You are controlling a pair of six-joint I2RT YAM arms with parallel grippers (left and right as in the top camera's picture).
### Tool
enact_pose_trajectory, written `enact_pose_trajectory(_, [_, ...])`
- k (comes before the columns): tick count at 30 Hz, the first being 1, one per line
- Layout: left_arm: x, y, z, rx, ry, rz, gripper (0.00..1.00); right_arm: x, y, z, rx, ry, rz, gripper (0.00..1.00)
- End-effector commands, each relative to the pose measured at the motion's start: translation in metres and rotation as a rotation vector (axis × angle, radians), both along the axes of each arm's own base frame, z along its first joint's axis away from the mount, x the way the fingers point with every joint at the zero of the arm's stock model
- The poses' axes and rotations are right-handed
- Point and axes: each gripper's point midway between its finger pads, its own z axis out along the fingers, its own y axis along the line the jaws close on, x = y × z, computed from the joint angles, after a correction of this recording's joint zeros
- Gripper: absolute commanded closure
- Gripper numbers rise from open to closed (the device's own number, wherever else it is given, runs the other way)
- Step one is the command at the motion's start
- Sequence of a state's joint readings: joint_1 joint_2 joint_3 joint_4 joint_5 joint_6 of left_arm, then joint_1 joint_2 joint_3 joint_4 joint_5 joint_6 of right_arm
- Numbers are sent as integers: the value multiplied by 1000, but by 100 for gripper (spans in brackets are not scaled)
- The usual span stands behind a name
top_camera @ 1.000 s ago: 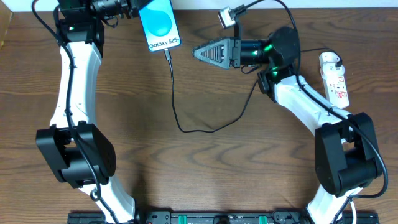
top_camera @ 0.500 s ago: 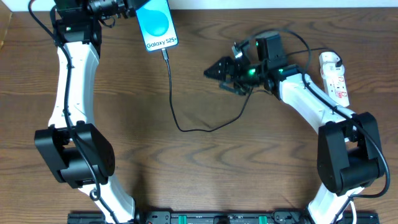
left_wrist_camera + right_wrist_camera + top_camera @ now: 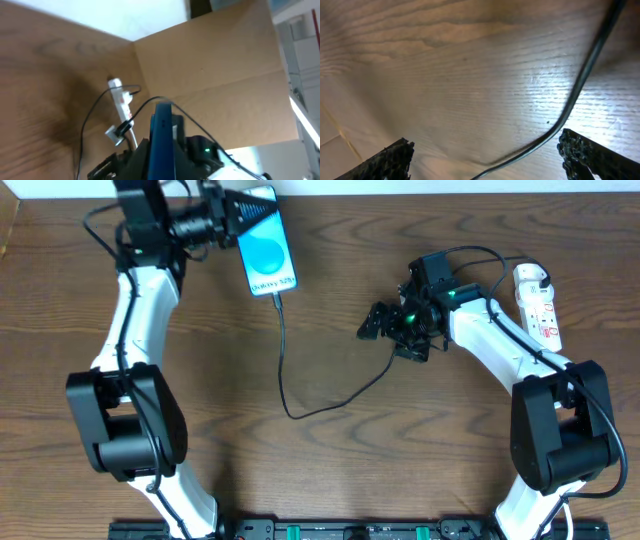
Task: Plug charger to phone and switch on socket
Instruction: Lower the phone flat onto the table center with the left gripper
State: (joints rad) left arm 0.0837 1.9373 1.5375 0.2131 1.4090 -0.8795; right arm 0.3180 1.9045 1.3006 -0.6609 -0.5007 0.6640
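Note:
My left gripper is shut on the phone, held at the table's far left-centre with its lit blue screen facing up. In the left wrist view the phone shows edge-on between the fingers. The charger cable is plugged into the phone's lower end and runs down and right across the table toward my right arm. My right gripper is open and empty, low over the wood beside the cable. The cable passes between its fingertips untouched. The white socket lies at the far right; it also shows in the left wrist view.
A cardboard panel stands beyond the table's right end. The white wall runs along the table's back edge. Thick black robot cables loop above my right arm.
My left arm lowered the phone, tilting it. My right gripper turned downward and moved right and toward the table, settling next to the cable.

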Motion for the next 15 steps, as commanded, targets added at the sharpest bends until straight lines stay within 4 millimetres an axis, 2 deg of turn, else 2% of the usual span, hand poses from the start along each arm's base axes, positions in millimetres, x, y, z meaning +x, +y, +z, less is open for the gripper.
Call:
enact_pose_trajectory(1, [0, -9, -37, 28, 47, 36, 93, -4, 7, 23, 70, -24, 36, 9])
enact_pose_trajectory(5, [-7, -18, -78, 68, 96, 60, 93, -1, -10, 47, -9, -125, 34, 11])
enact_pose_trajectory(8, [-18, -29, -112, 124, 138, 72, 93, 3, -40, 75, -161, -247, -22, 9])
enact_pose_trajectory(12, [-30, -28, -174, 329, 308, 171, 93, 0, -76, 129, -301, -422, -107, 6])
enact_pose_trajectory(15, [-47, -32, -205, 490, 362, 174, 93, -5, -92, 159, -346, -511, -160, 2])
